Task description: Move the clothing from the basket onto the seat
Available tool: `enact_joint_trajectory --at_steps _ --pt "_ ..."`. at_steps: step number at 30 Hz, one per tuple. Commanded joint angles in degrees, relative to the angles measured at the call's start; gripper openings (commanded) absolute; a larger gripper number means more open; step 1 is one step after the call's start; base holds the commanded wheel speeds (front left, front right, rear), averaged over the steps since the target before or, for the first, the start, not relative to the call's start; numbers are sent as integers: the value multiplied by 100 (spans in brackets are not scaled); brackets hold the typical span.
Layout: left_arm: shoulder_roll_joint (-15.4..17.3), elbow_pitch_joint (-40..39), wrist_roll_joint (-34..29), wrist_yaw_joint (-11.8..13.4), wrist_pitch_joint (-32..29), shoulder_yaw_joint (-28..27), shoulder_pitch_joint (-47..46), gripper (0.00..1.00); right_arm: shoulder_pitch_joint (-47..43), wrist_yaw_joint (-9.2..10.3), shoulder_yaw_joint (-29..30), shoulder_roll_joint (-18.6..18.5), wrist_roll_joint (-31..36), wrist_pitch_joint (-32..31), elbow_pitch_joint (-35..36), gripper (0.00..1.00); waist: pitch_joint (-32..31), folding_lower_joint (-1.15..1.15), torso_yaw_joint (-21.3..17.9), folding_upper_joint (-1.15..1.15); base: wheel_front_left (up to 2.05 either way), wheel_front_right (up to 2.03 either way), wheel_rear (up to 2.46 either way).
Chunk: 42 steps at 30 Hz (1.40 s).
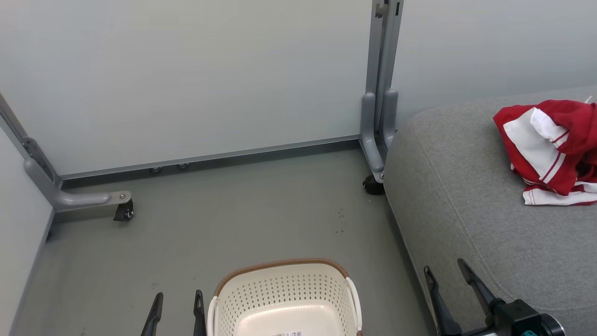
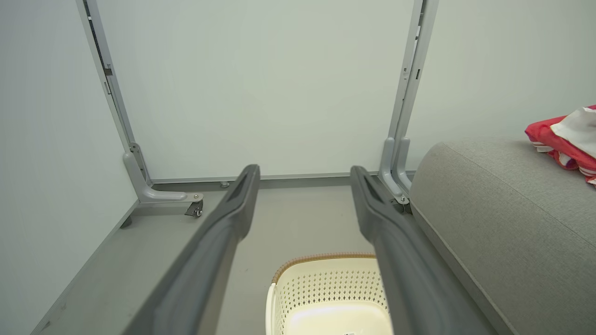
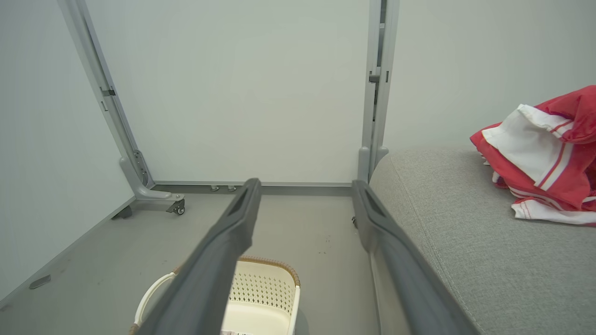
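Two hands show in the head view, each with its fingers spread apart and nothing between them. The left hand [image 1: 179,293] rises from the bottom edge, left of centre, just beside the left side of the basket [image 1: 280,264]. The right hand [image 1: 444,264] sits at the lower right, its fingers lying over the front edge of the seat [image 1: 466,200]; I cannot tell whether they touch the fabric.

The basket stands on the grey floor [image 1: 233,224] at bottom centre, cut off by the lower edge of the frame. Its brown rim curves across the far side. Its perforated cream walls and bare bottom show, with a label [image 1: 291,333] on the bottom at the frame's edge.

The clothing [image 1: 550,149] lies in a crumpled red heap on the seat at the right edge, above the middle, well apart from the basket and from both hands. A white panel and white striped hem bands face the camera.

The seat takes up the right side, its rounded corner near a grey post [image 1: 380,93] that stands between pale wall panels [image 1: 186,84]. A caster [image 1: 124,211] rests on the floor at mid-left.

In each wrist view the fingers stand wide apart, the basket is low in the frame and the clothing is at the right edge on the seat.
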<state>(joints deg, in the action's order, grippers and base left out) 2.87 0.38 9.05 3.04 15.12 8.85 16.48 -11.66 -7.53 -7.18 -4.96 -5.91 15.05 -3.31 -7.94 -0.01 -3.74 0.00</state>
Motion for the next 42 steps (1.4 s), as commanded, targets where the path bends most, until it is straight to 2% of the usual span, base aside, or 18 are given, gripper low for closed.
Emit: enact_joint_trajectory --at_steps 1,8,9,14,42 --pt "6 19 -14 -16 2 -14 79 100 -84 8 -5 -2 27 18 -15 100 -14 1 5 0 0 0 0" --pt "5 73 -49 2 2 24 100 100 -63 8 -2 2 25 18 -37 100 -57 1 17 0 0 0 0" --pt "0 72 -6 -2 0 48 9 0 -1 0 -2 15 -1 0 -24 0 -59 1 17 0 0 0 0" --pt "-9 340 20 -2 -2 70 39 0 -22 0 -16 50 -17 -11 -262 0 -60 1 18 0 0 0 0" --pt "151 702 3014 -361 -565 -268 -758 0 600 2 271 -35 -3091 -588 -522 0 131 1 96 0 0 0 0"
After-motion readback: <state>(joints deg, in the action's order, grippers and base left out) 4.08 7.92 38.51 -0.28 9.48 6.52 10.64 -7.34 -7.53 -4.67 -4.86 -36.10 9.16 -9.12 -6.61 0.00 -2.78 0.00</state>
